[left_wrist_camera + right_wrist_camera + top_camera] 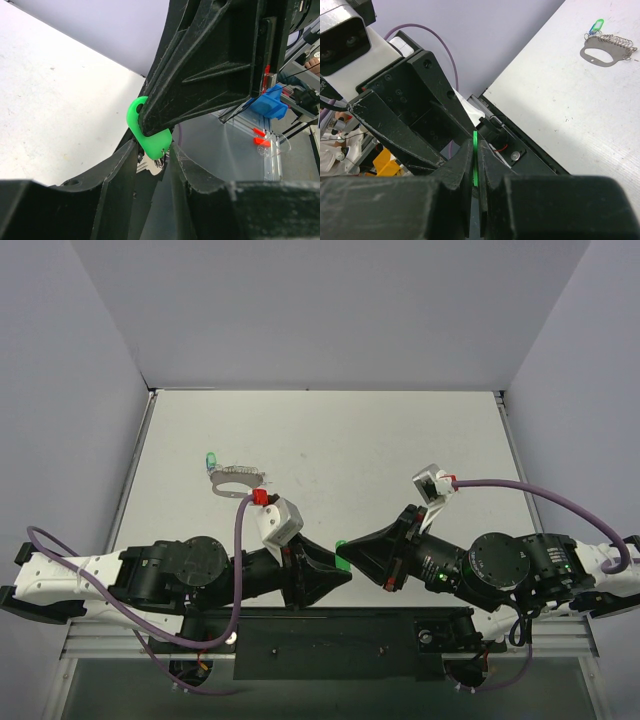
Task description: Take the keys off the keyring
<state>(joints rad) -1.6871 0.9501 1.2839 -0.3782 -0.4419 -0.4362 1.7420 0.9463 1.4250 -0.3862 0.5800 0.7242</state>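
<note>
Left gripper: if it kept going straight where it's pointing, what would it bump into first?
The green key, whose lower end sits right between the left gripper's jaws. Just past it is the right gripper, clamped on the key's head and pointing back, so that would probably be the next bump.

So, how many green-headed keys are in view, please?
2: one key beside the keyring on the table, another key pinched in the right gripper. More may be hidden.

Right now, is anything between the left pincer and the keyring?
Nothing visible on the table lies between the left pincer and the keyring, but that pincer is part open around a green key that the right pincer clamps.
</note>
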